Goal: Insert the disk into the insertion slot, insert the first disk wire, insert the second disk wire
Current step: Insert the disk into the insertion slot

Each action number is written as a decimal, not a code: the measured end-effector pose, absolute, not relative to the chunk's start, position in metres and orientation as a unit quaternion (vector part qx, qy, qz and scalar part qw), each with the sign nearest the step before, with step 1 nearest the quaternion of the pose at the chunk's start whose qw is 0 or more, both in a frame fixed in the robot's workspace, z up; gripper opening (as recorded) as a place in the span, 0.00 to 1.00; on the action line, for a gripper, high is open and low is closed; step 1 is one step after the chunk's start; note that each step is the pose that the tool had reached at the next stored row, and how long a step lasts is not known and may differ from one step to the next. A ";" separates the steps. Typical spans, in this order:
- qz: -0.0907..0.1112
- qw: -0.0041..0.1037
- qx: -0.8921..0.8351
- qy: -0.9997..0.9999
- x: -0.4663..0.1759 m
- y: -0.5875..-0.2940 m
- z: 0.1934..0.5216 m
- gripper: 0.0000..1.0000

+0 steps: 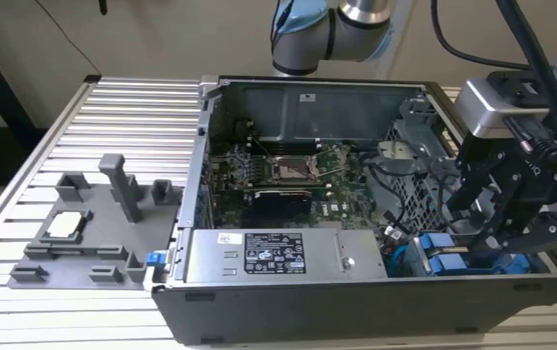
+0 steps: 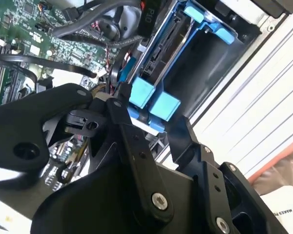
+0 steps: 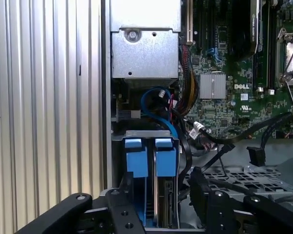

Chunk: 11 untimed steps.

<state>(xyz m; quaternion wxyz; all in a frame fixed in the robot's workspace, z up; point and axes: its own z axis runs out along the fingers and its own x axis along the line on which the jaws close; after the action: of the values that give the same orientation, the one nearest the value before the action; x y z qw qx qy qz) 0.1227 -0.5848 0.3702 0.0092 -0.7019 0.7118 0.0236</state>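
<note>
A ribbed aluminium table carries a dark, open-sided computer case. At its corner drive bay, the black two-fingered gripper hangs with jaws apart, straddling the silver-grey disk in a bright blue plastic carrier, which sits in the slot.

The silver ribbed metal table carries two things. An open grey metal computer case and a grey plastic fixture plate stand side by side on it.

The black gripper sits at the blue handle end of the disk. A green circuit board and cables lie beyond.
</note>
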 end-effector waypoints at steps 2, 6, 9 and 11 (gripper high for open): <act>0.021 0.007 -0.702 0.712 0.123 -0.585 0.374 0.58; 0.020 0.014 -0.702 0.712 0.123 -0.584 0.376 0.58; 0.025 0.041 -0.702 0.711 0.123 -0.584 0.376 0.58; 0.025 0.058 -0.701 0.710 0.123 -0.584 0.376 0.58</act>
<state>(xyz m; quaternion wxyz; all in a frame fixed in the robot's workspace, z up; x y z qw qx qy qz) 0.1226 -0.5842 0.3762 0.0576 -0.7014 0.7100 0.0251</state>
